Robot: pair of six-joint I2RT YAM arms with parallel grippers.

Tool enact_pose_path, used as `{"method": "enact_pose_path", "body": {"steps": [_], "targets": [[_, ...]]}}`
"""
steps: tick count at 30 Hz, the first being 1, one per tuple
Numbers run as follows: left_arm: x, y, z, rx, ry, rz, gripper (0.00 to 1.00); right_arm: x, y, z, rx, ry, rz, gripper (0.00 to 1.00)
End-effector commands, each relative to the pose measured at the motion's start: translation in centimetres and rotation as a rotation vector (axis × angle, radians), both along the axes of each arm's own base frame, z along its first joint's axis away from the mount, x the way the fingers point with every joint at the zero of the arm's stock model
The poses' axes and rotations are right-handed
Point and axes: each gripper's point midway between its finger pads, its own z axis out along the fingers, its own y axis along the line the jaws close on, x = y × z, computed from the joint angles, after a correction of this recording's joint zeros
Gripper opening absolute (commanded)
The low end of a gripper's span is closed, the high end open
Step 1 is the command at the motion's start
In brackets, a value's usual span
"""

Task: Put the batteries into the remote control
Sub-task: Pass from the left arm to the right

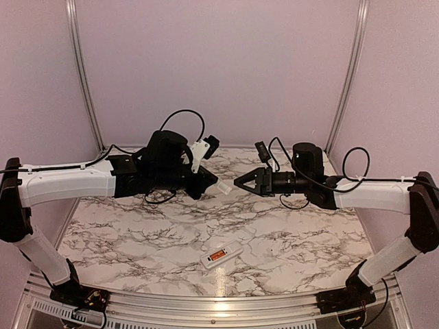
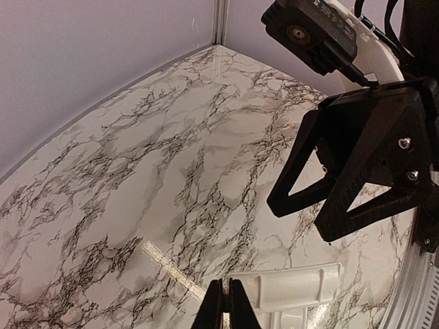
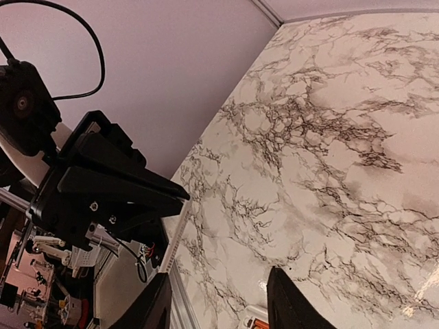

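Note:
The white remote control [image 1: 221, 255] lies back up on the marble table near the front middle. An orange-red battery [image 1: 217, 256] shows in its recess; I cannot tell whether it is one or two. My left gripper [image 1: 214, 184] hangs above the table's middle, shut on the edge of a flat white battery cover [image 2: 288, 288], which sticks out to the right [image 1: 225, 187]. My right gripper [image 1: 238, 183] faces it from the right, open and empty, its tips just short of the cover. It also shows in the left wrist view [image 2: 302, 219]. The remote's end peeks between the right fingers [image 3: 255, 315].
The marble table [image 1: 137, 233] has a metal rail along its front edge [image 1: 206, 301] and pale walls behind and at the sides. Both arms reach in from the sides and meet above the middle. Cables loop over both wrists.

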Motion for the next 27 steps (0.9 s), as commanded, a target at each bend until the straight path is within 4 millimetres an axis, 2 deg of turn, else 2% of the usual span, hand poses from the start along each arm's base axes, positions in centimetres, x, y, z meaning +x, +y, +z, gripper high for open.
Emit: {"method": "enact_pose_path", "body": {"steps": [1, 7, 13, 17, 21, 27], "targets": [[1.1, -0.2, 0.4, 0.003, -0.034, 0.048, 0.00, -0.1, 0.9, 2.2, 0.043, -0.042, 0.025, 0.45], [1.5, -0.1, 0.1, 0.027, -0.039, 0.063, 0.00, -0.7, 1.5, 2.8, 0.062, -0.056, 0.056, 0.42], [1.5, -0.3, 0.2, 0.023, -0.035, 0.058, 0.00, -0.7, 2.0, 1.8, 0.031, -0.039, 0.061, 0.40], [1.4, -0.6, 0.2, 0.016, -0.031, 0.052, 0.00, -0.6, 2.3, 1.9, 0.032, -0.040, 0.061, 0.39], [1.5, -0.7, 0.2, 0.010, -0.027, 0.053, 0.00, -0.6, 2.8, 1.8, 0.028, -0.033, 0.068, 0.35], [1.8, -0.6, 0.0, 0.020, -0.027, 0.073, 0.00, -0.8, 3.4, 1.8, 0.033, -0.027, 0.084, 0.25]]}}
